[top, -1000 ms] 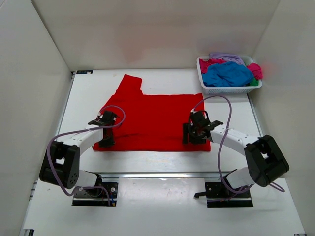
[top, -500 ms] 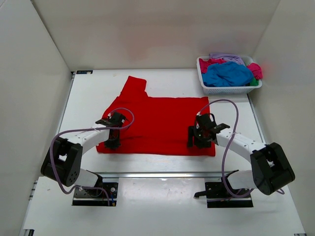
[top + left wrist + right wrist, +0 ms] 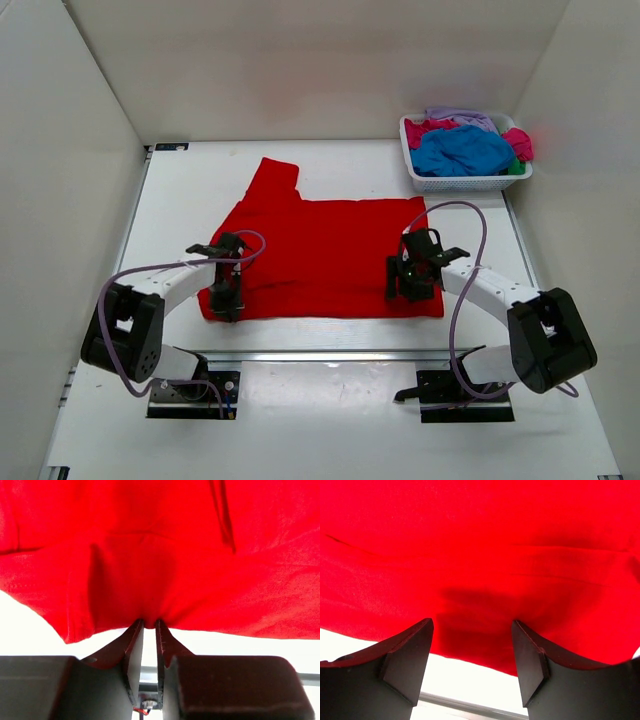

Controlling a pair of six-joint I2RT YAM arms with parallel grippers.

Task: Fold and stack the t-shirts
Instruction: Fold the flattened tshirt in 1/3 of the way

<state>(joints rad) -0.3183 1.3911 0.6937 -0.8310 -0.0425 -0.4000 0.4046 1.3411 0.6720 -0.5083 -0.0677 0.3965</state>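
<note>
The red shirt (image 3: 165,555) fills the upper part of the view, and its near hem lies on the white table (image 3: 20,632). The left claw (image 3: 149,622) pinches that hem, its jaws almost together, and the cloth puckers at the tips. An upright crease runs left of the grip. A dark fold line runs top right.

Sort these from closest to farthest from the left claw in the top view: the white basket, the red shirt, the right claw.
1. Red shirt: its near edge is pinched in the left claw.
2. Right claw: across the shirt, over its near right corner.
3. White basket: far back on the right.
</note>
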